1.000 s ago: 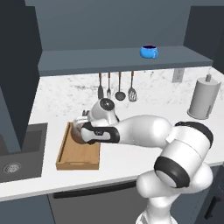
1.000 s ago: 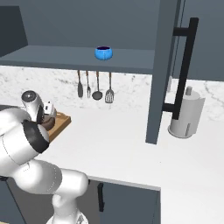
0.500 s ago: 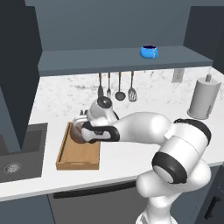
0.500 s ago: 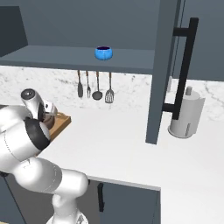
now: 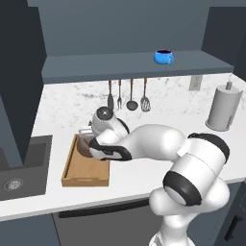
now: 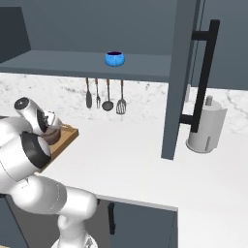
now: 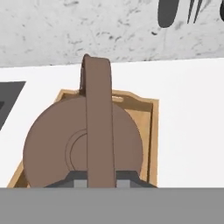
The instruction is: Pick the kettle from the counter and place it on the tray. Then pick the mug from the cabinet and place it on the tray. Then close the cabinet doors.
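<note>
My gripper (image 7: 99, 181) is shut on the arched handle (image 7: 98, 113) of the dark-brown kettle (image 7: 57, 148). The kettle (image 5: 84, 147) hangs low over the far end of the wooden tray (image 5: 85, 169) on the white counter (image 5: 192, 120); whether it touches the tray floor I cannot tell. From the right side the kettle (image 6: 52, 135) sits just past my hand, over the tray (image 6: 67, 139). The blue mug (image 5: 163, 56) stands on the cabinet shelf (image 5: 120, 65), also visible as the mug (image 6: 115, 59). Both cabinet doors stand open, one door (image 6: 180, 72) edge-on with its black bar handle.
A dark sink (image 5: 19, 168) lies left of the tray. Several utensils (image 5: 129, 96) hang on the wall behind it. A tall grey cylinder (image 5: 222, 108) with a knob stands at the counter's right. The left door (image 5: 19, 81) juts out over the sink.
</note>
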{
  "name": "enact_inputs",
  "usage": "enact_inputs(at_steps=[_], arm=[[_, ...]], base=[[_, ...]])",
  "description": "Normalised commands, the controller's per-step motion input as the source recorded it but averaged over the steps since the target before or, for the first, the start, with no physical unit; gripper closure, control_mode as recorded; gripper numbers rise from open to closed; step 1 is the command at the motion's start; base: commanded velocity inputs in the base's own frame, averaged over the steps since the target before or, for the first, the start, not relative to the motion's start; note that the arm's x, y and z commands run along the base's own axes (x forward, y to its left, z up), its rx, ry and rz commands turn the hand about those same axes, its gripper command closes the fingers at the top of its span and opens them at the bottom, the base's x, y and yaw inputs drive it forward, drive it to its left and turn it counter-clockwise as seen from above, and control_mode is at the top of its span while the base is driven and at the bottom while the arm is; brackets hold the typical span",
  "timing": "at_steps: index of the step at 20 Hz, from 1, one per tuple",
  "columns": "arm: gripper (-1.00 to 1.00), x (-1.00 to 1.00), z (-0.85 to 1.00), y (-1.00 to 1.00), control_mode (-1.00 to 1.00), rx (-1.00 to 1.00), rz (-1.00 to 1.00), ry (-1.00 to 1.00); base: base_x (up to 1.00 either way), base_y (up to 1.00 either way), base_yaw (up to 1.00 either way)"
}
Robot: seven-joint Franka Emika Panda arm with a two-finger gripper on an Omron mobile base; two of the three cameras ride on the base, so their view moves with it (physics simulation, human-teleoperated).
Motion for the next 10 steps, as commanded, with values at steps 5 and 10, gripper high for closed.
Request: enact_inputs(at_steps=[5,10], arm=[[1.00,0.00,-0.21,0.00,-1.00,0.00,-0.29,0.00],[-1.00,0.02,-0.26,-0.02,-1.00,0.00,-0.23,0.07]], base=[[0.00,0.00,0.00],[0.00,0.00,0.00]])
